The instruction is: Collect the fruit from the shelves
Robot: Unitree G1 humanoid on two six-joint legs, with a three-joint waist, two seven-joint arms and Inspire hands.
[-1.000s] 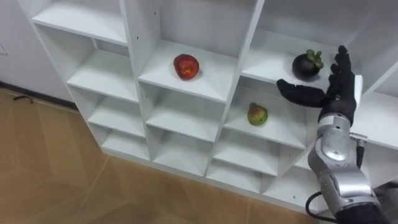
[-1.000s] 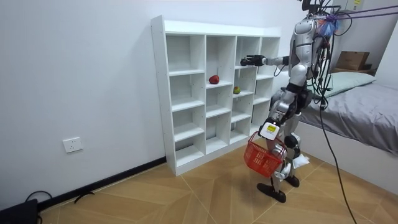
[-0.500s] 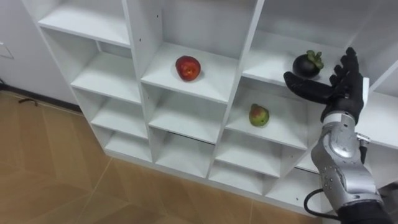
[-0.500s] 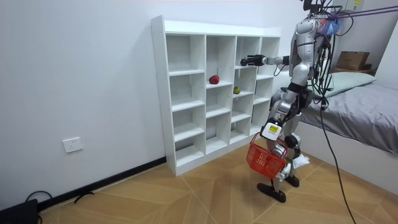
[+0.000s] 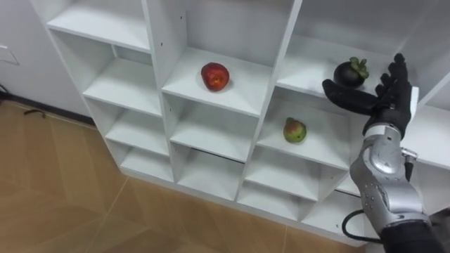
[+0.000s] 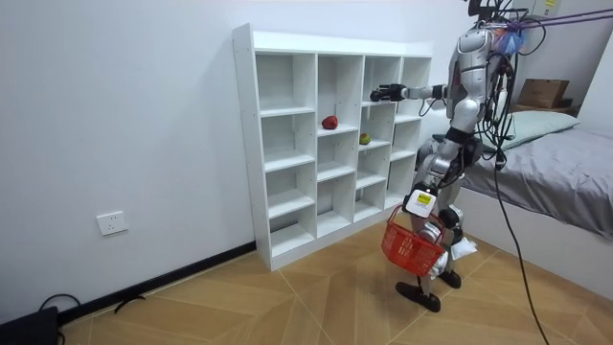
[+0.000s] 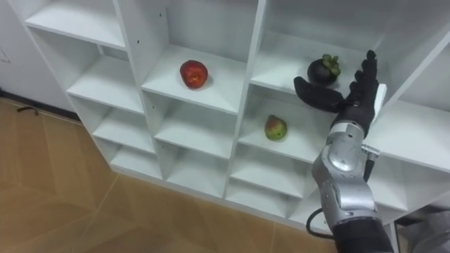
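Observation:
A white closet (image 5: 278, 70) of open compartments holds three fruits. A red apple (image 5: 214, 76) lies in a middle compartment. A green and red pear (image 5: 294, 130) sits one compartment lower and to the right. A dark mangosteen (image 5: 349, 72) with a green cap rests on the shelf above the pear. My right hand (image 5: 380, 98) is open, fingers straight, thumb reaching just under and in front of the mangosteen without closing on it. In the room view my left hand (image 6: 421, 213) hangs low, shut on the handle of a red basket (image 6: 412, 245).
I stand in front of the closet's right end on a wooden floor (image 5: 63, 190). A bed (image 6: 565, 172) stands behind me at the room view's right. The closet's lower compartments (image 5: 211, 176) hold nothing.
My right hand has reached farther toward the mangosteen, its thumb now close under it. The basket has swung a little to the room view's right.

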